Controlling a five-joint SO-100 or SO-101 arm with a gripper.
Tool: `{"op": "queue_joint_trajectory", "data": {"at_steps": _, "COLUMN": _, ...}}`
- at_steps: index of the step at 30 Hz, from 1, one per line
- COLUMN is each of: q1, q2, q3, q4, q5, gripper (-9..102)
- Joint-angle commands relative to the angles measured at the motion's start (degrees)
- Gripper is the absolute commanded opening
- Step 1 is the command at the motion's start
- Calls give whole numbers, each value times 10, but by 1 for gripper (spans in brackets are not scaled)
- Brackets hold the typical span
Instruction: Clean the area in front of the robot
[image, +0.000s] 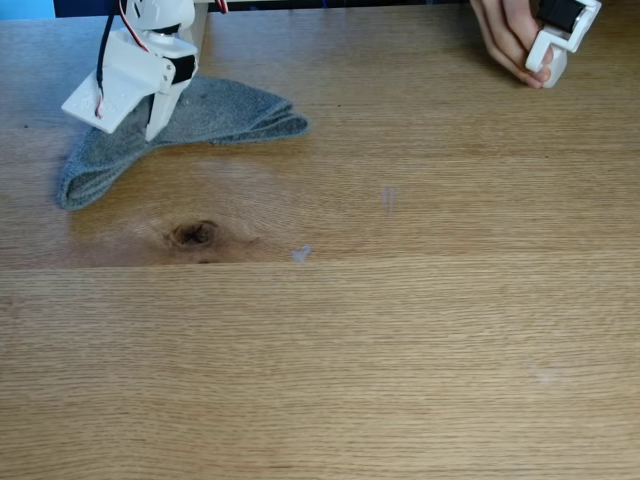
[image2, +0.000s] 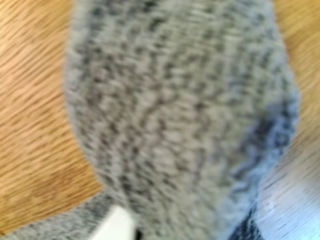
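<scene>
grey folded terry cloth lying at upper left in the fixed view, close and blurred in the wrist view, small white-and-black plastic device at upper right corner

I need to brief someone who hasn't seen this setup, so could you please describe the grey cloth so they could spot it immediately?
Start with the wooden tabletop in the fixed view and look to its upper left, above the dark knot. There the grey cloth lies bunched and bent, with the robot's white claw over its left part. It is the one soft, grey, terry-textured thing on the wood.
</scene>
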Motion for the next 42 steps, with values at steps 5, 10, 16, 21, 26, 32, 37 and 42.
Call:
{"op": "queue_joint_trajectory", "data": {"at_steps": 5, "q1": -7, "q2": 73, "q3": -17, "q4": 24, "q5": 25, "gripper": 0}}
{"op": "queue_joint_trajectory", "data": {"at_steps": 10, "q1": -55, "q2": 219, "q3": -17, "q4": 98, "q5": 50, "gripper": 0}}
{"op": "queue_joint_trajectory", "data": {"at_steps": 16, "q1": -159, "q2": 419, "q3": -18, "q4": 277, "q5": 97, "gripper": 0}}
{"op": "queue_joint_trajectory", "data": {"at_steps": 21, "q1": -293, "q2": 543, "q3": -18, "q4": 409, "q5": 116, "gripper": 0}}
{"op": "queue_joint_trajectory", "data": {"at_steps": 26, "q1": -443, "q2": 586, "q3": -18, "q4": 464, "q5": 146, "gripper": 0}}
{"op": "queue_joint_trajectory", "data": {"at_steps": 32, "q1": -597, "q2": 539, "q3": -17, "q4": 441, "q5": 196, "gripper": 0}}
{"op": "queue_joint_trajectory", "data": {"at_steps": 37, "q1": -635, "q2": 378, "q3": -17, "q4": 316, "q5": 236, "gripper": 0}}
{"op": "queue_joint_trajectory", "data": {"at_steps": 42, "q1": -635, "q2": 218, "q3": -18, "q4": 162, "q5": 233, "gripper": 0}}
